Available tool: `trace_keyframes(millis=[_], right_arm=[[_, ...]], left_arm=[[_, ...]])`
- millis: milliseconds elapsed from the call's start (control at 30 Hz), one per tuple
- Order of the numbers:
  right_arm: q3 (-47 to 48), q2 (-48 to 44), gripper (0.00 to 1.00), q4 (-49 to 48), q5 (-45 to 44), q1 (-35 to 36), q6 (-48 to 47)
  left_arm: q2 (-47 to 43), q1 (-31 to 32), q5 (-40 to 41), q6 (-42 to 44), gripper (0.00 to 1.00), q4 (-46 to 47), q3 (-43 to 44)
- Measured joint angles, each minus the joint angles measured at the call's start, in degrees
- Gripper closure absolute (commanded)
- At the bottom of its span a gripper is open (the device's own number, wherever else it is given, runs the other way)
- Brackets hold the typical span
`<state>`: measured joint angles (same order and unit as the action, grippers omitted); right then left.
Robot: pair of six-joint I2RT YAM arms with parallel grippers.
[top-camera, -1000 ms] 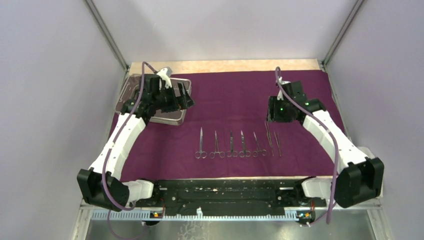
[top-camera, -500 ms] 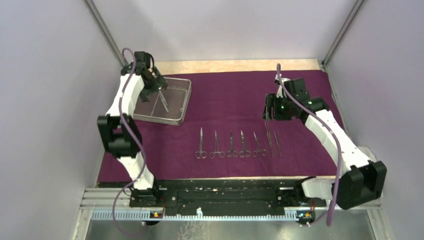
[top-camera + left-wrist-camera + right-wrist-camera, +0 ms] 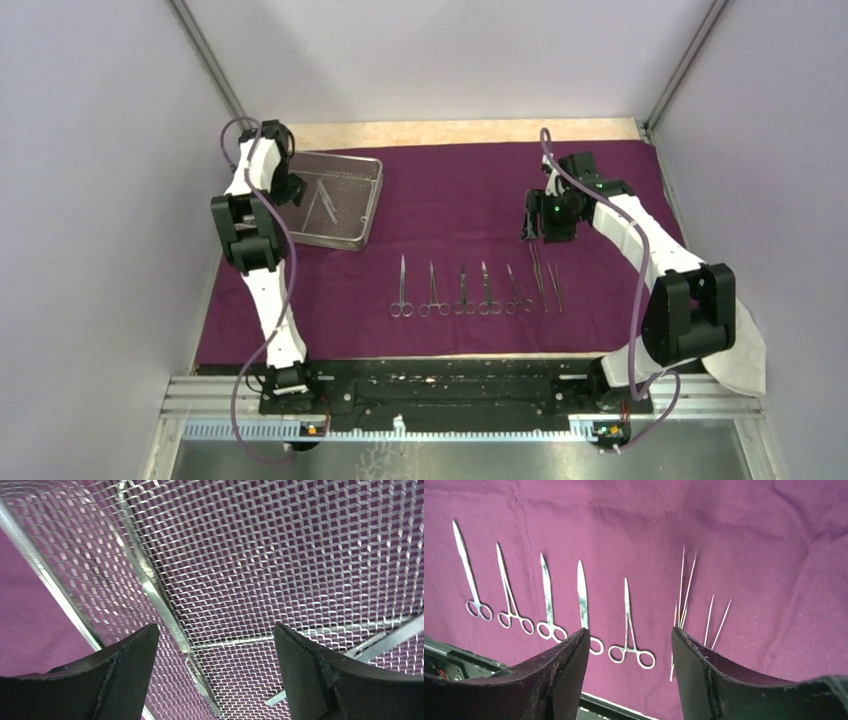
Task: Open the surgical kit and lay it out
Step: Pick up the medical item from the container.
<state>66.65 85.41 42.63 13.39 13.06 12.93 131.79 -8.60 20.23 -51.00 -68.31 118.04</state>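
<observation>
The dark purple cloth wrap (image 3: pixel 450 190) lies spread flat over the table. On its far left corner stands the wire-mesh tray (image 3: pixel 362 205) with two steel instruments (image 3: pixel 325 205) inside. My left gripper (image 3: pixel 290 188) hovers over the tray's left part, open and empty (image 3: pixel 216 628). Below it, a flat steel instrument (image 3: pixel 150 580) lies on the mesh and another (image 3: pixel 380 640) to the right. Several scissor-like instruments (image 3: pixel 460 290) and two tweezers (image 3: pixel 545 280) lie in a row near the front. My right gripper (image 3: pixel 535 225) hangs open above the tweezers, with nothing between its fingers (image 3: pixel 630 631).
A white cloth (image 3: pixel 745 350) hangs at the front right under the right arm's elbow. Bare wood table edge (image 3: pixel 450 132) runs along the back. Grey walls and metal frame posts close in both sides.
The left arm folded back and its gripper moved from over the tray's right edge to the tray's left side. The right arm's elbow rose; its gripper shifted slightly away.
</observation>
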Motion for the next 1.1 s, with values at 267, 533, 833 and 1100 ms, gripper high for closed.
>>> trace_keyframes(millis=[267,533,833,1100], right_arm=[[2.12,2.62,0.40,0.02,1.14,-0.37,-0.92],[2.12,2.62,0.41,0.24,1.27,-0.59,-0.94],[2.12,2.58,0.41,0.24,1.27,-0.76,-0.87],[1.42,1.62,0.41,-0.24,2.43,-0.85,-0.17]], left_arm=[[0.00,-2.64,0.24,-3.67,0.15,-0.02,-1.88],[0.02,-4.20,-0.63,-4.85,0.14,3.93,-2.36],[2.29,-4.39,-0.11,-6.03,0.03,2.36,1.05],[2.51,-4.24,4.07,-9.62,0.01,-5.73,3.65]])
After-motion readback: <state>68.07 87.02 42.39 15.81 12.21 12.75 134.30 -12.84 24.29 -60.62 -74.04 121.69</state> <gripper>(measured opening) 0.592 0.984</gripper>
